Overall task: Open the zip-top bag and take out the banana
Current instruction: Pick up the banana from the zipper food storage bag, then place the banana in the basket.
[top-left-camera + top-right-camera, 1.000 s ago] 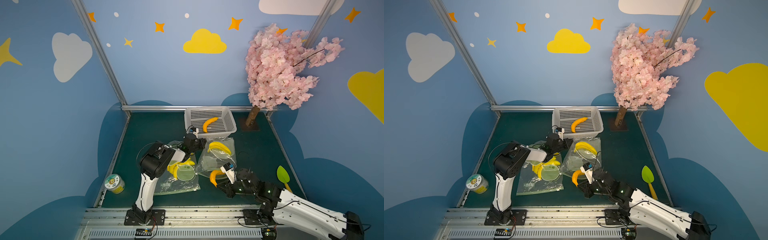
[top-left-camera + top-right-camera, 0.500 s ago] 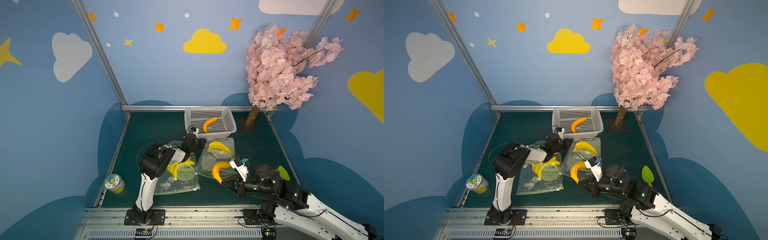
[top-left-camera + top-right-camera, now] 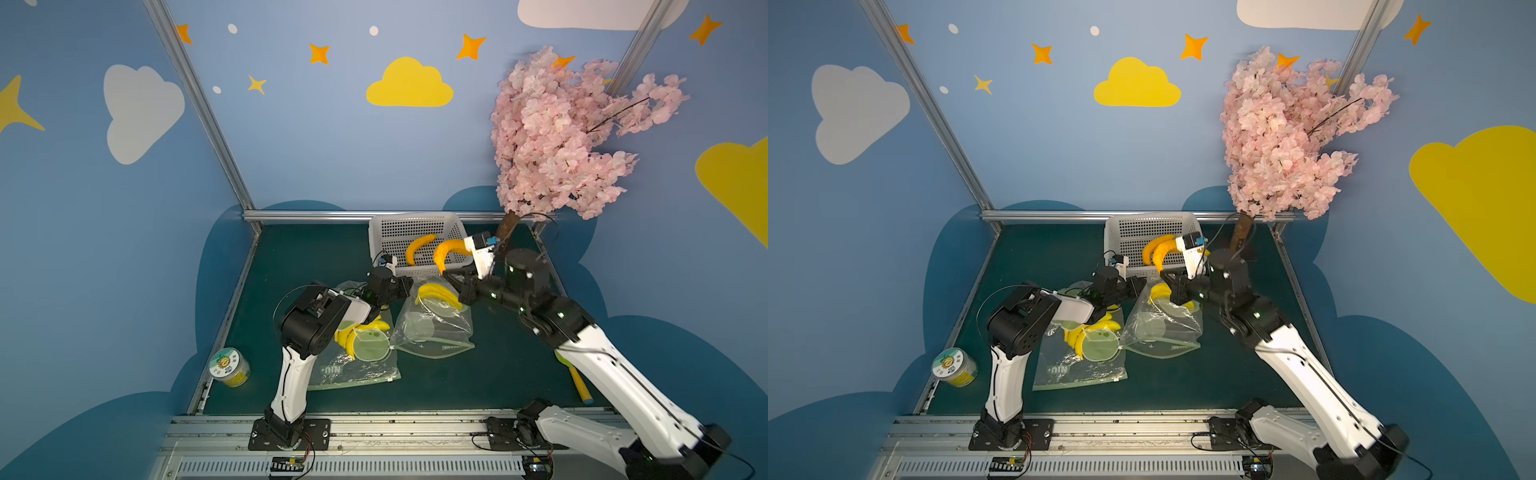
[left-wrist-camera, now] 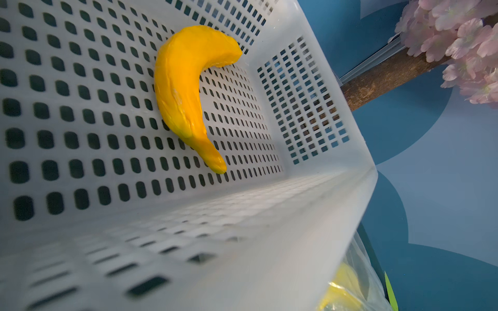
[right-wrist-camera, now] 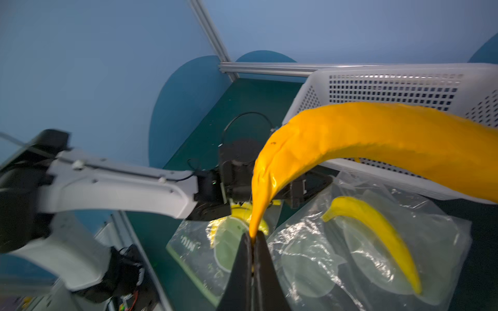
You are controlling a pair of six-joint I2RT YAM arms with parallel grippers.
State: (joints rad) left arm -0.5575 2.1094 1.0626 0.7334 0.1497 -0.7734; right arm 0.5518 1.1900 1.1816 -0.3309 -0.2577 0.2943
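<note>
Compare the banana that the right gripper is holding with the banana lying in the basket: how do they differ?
The held banana hangs in the air; the basket banana lies on the floor of the white basket. The held banana is pinched by its thin tip in the shut right gripper; the basket banana is touched by nothing. Both are curved and orange-yellow.

Deep orange-yellow on the lifted banana (image 3: 441, 250) and the resting banana (image 3: 414, 247); paler lemon yellow on the bagged banana (image 3: 440, 293). White basket (image 3: 399, 230), pierced all over by a grid of small holes. Clear bags (image 3: 432, 332), edged in pale green. Dark green mat (image 3: 316, 257). Blue walls (image 3: 332, 145) with yellow and white clouds, orange stars. Pink blossom (image 3: 552, 137) over a brown trunk (image 3: 509, 226). Yellow jar (image 3: 229, 368), green-and-white lid. White and black on the arms (image 3: 291, 374).
</note>
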